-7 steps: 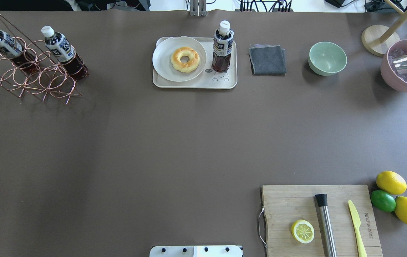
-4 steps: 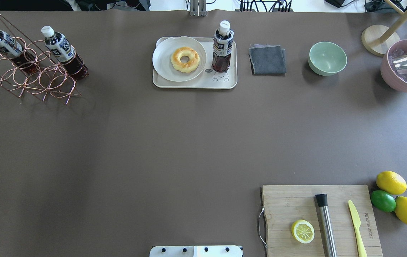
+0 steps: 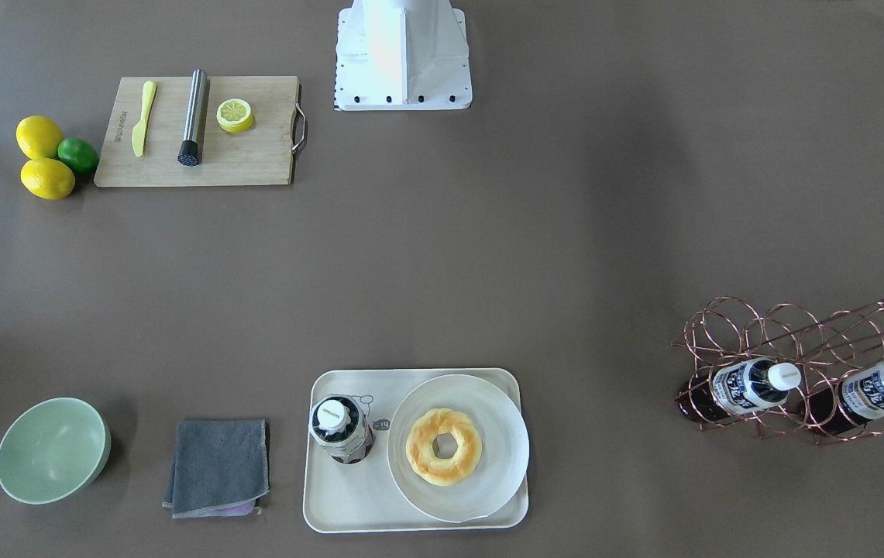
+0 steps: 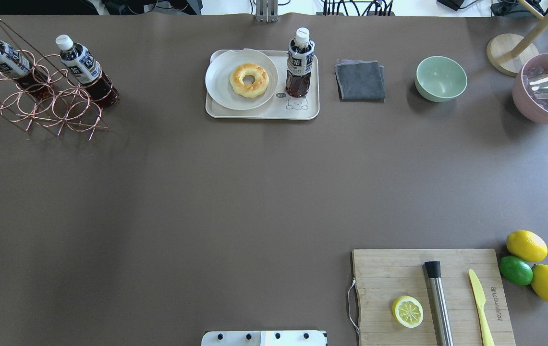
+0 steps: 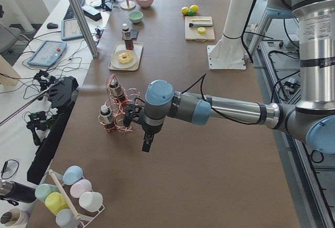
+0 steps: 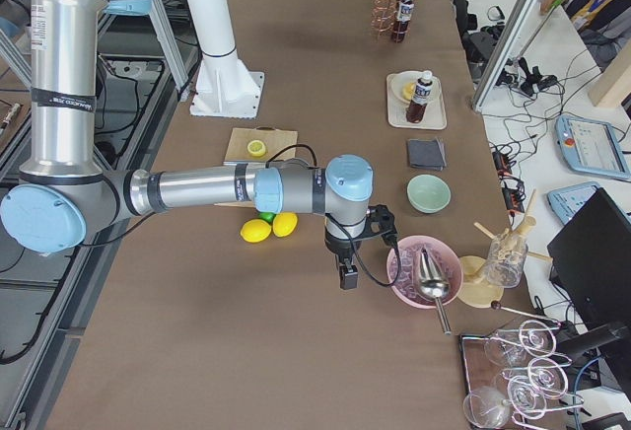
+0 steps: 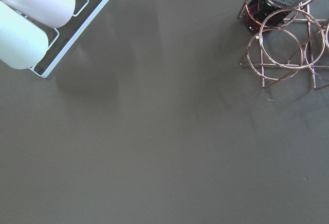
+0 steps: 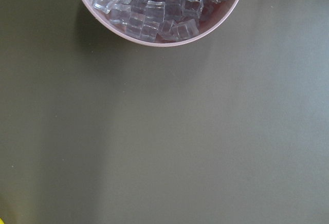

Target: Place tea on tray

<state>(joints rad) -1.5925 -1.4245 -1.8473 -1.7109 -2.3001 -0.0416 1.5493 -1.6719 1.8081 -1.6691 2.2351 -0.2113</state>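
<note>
The small clear plastic tea bottle (image 4: 299, 62), white-capped, stands upright on the cream-white rectangular tray (image 4: 259, 114). I cannot tell whether my left gripper (image 5: 147, 145) or right gripper (image 6: 346, 274) is clenched. Bumping the tray could topple this tall bottle.

The left end effector (image 5: 146, 147) and right end effector (image 6: 346, 280) show only from the sides; open or closed cannot be told. The overhead edge cuts off the pink bowl (image 4: 526, 104).
</note>
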